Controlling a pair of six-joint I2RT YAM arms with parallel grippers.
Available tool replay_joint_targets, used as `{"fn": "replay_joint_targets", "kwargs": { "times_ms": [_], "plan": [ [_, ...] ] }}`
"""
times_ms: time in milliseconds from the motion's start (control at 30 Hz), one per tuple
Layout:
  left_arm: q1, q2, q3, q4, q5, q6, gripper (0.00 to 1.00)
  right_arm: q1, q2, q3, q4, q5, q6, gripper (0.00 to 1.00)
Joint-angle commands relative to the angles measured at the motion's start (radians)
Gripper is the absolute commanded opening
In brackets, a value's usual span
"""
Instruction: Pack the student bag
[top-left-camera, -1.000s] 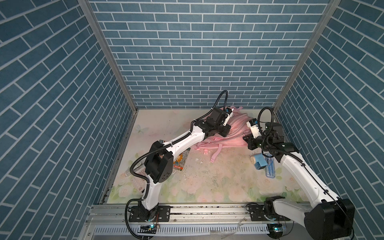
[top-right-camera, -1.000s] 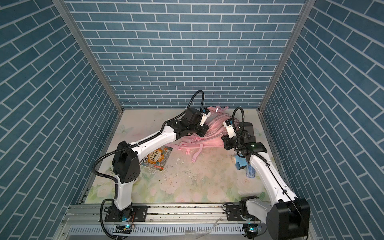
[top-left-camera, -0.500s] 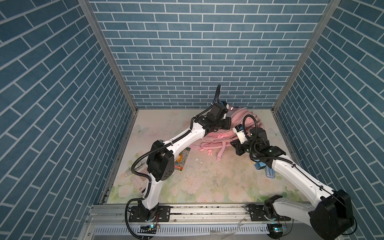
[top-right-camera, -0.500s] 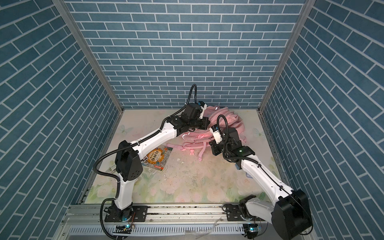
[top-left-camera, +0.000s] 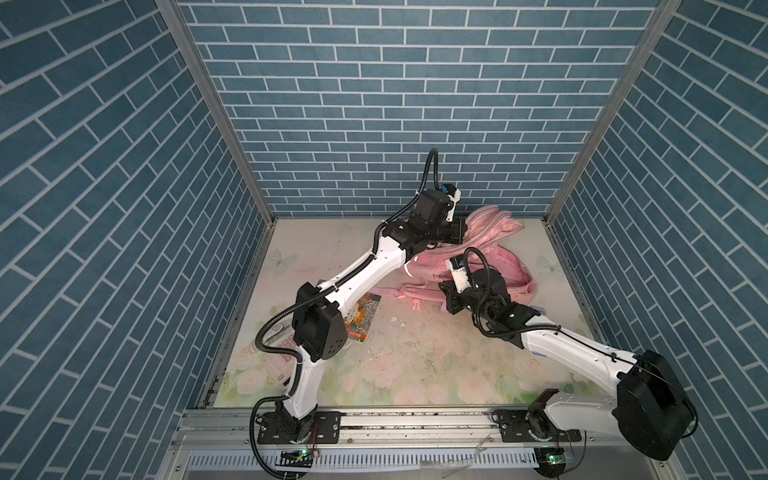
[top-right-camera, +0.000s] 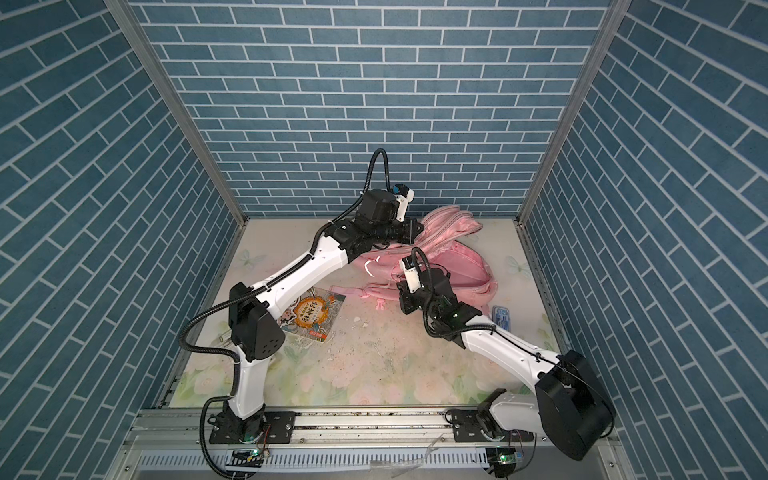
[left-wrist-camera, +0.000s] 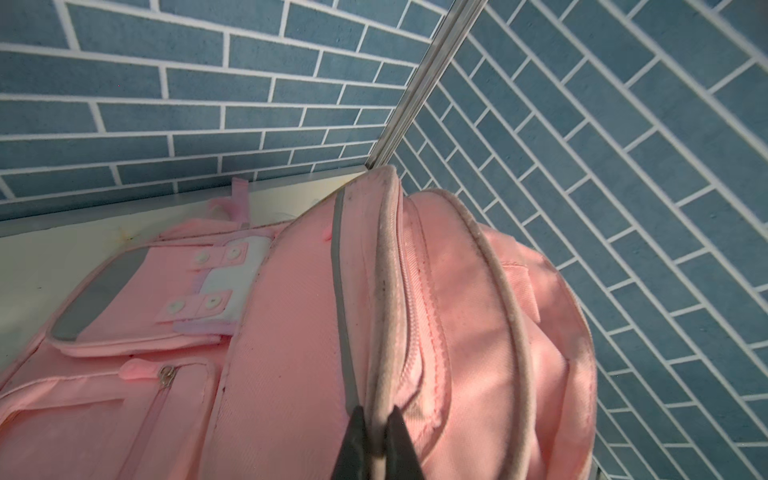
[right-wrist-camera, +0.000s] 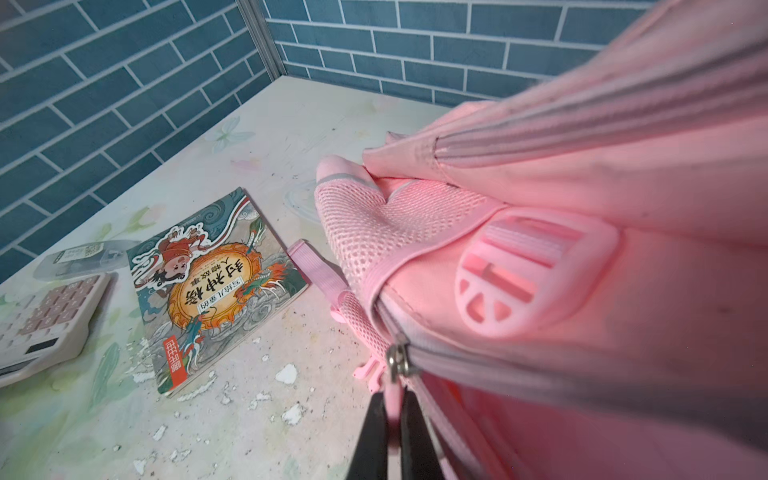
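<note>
The student bag (top-left-camera: 509, 266) is a pink fabric backpack lying at the back right of the table in both top views, its top end raised toward the back wall. My left gripper (left-wrist-camera: 380, 419) is shut on the grey piped edge (left-wrist-camera: 386, 291) of the bag's top, beside an open zip. In a top view that left gripper (top-left-camera: 464, 235) sits at the bag's raised end. My right gripper (right-wrist-camera: 392, 399) is shut on the pink zip pull (right-wrist-camera: 394, 388) below a metal slider (right-wrist-camera: 399, 361). It is at the bag's front left side (top-left-camera: 444, 291).
An illustrated book (top-right-camera: 313, 318) lies left of the bag, partly under the left arm. A calculator (right-wrist-camera: 45, 320) and a clear case (right-wrist-camera: 83, 253) lie beyond it. A blue pencil case (top-right-camera: 500, 318) lies right of the right arm. Brick walls enclose three sides.
My right gripper has travelled left and toward the front along the bag, keeping hold of the zip pull. The left gripper has risen slightly toward the back wall, lifting the bag's top edge.
</note>
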Motion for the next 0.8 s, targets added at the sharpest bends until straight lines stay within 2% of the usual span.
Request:
{"fn": "replay_joint_targets", "kwargs": {
  "times_ms": [0,300,467,500,600,700,767],
  "plan": [
    [0.01,0.004,0.055,0.134,0.066,-0.063,0.0,0.016,0.019,-0.034,0.168,0.029,0.033,0.0],
    [0.02,0.016,0.062,0.178,0.152,-0.11,0.0,0.02,0.127,-0.03,0.315,0.022,0.03,0.0],
    [0.026,0.013,0.076,0.115,0.138,0.006,0.0,0.027,0.166,0.007,0.328,0.022,0.037,0.0],
    [0.031,0.011,0.077,0.103,0.141,0.042,0.0,0.027,0.16,0.012,0.325,0.024,0.036,0.04],
    [0.049,0.015,0.1,0.038,0.132,0.165,0.0,0.027,0.135,0.024,0.299,0.032,0.03,0.27],
    [0.081,0.034,0.147,-0.058,0.134,0.289,0.0,0.026,0.097,0.057,0.223,-0.003,0.012,0.38],
    [0.107,0.055,0.194,-0.138,0.142,0.357,0.0,0.025,0.072,0.087,0.153,-0.024,0.005,0.41]
  ]
}}
